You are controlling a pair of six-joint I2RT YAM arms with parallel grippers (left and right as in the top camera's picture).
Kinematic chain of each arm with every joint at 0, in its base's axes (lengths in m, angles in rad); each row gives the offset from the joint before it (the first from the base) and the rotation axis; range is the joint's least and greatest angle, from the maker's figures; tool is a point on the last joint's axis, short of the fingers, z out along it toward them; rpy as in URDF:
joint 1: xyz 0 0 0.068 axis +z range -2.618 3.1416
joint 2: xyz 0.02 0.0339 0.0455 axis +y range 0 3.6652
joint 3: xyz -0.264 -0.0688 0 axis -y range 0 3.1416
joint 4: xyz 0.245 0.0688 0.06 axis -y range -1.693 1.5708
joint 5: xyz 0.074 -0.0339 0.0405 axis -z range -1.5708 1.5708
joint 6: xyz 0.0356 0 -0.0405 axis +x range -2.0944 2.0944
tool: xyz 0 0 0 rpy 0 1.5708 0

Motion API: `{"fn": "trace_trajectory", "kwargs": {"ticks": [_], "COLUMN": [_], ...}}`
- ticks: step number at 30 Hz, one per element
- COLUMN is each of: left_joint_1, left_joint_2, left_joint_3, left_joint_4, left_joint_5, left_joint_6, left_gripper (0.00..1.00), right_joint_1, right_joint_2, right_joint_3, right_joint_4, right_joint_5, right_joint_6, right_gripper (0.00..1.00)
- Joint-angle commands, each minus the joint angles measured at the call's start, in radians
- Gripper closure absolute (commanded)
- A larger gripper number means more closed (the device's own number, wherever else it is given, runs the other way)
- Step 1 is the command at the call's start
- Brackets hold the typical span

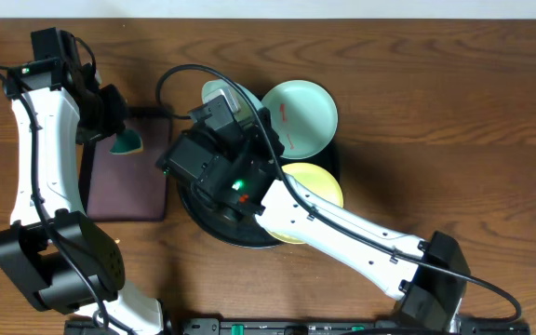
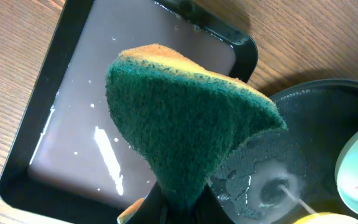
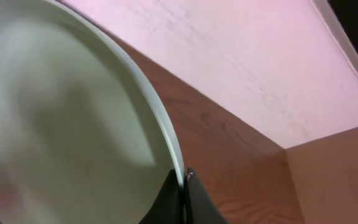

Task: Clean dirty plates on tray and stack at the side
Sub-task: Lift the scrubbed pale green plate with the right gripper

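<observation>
The held plate [image 3: 61,124], a pale mint one, was over the far-left edge of the tray [image 2: 316,118]. The right hand [image 3: 184,177] had closed tight on its rim, pinching the edge between both fingertips. From the wrist view the plate looked tipped up rather than lying flat, though how high it sat I couldn't tell.

A second mint plate [image 1: 301,116], smeared red, lay at the tray's far-right side. The yellow plate [image 1: 319,181] lay at its right edge, half hidden under the right arm.

Left of the tray, the left hand [image 2: 166,208] was clamped on a sponge [image 2: 185,118], green scouring face outward, hanging over the maroon tray [image 1: 128,191], which held a film of water on the desk [image 1: 435,93].

The coming scrub seemed to turn on one thing. The held plate lay to the sponge's right, toward the tray, and the right arm was the one holding it. The plate's face, I judged, would need to be turned toward the sponge before they met.
</observation>
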Motion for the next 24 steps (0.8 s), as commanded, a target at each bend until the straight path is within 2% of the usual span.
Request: {"fn": "trace_trajectory", "kwargs": {"ticks": [1,5,11,14,19,24], "left_joint_1": [0.0,0.0,0.0,-0.002,-0.019,-0.066], "left_joint_2": [0.002,0.002,0.002,0.002,0.002,0.002], "left_joint_3": [-0.008,-0.008,-0.008,-0.008,-0.008,-0.008], "left_joint_4": [-0.007,-0.007,-0.006,-0.011,-0.021,-0.02], "left_joint_5": [-0.01,-0.01,-0.01,-0.01,-0.009,-0.009], "left_joint_6": [-0.005,-0.006,-0.006,-0.006,-0.006,-0.006], "left_gripper": [0.93,0.93,0.92,0.93,0.93,0.92], "right_joint_1": [0.006,-0.013,-0.034,-0.058,-0.182,-0.414], "right_joint_2": [-0.03,-0.028,-0.054,-0.103,-0.191,-0.238], "right_joint_3": [0.01,-0.006,0.009,0.016,0.016,0.016], "right_joint_4": [-0.058,-0.098,-0.079,-0.059,-0.031,-0.055], "right_joint_5": [-0.103,-0.217,-0.158,-0.224,-0.571,-0.998], "right_joint_6": [0.042,0.095,0.102,0.106,0.113,0.117], "right_gripper": [0.99,0.99,0.99,0.99,0.99,0.99]}}
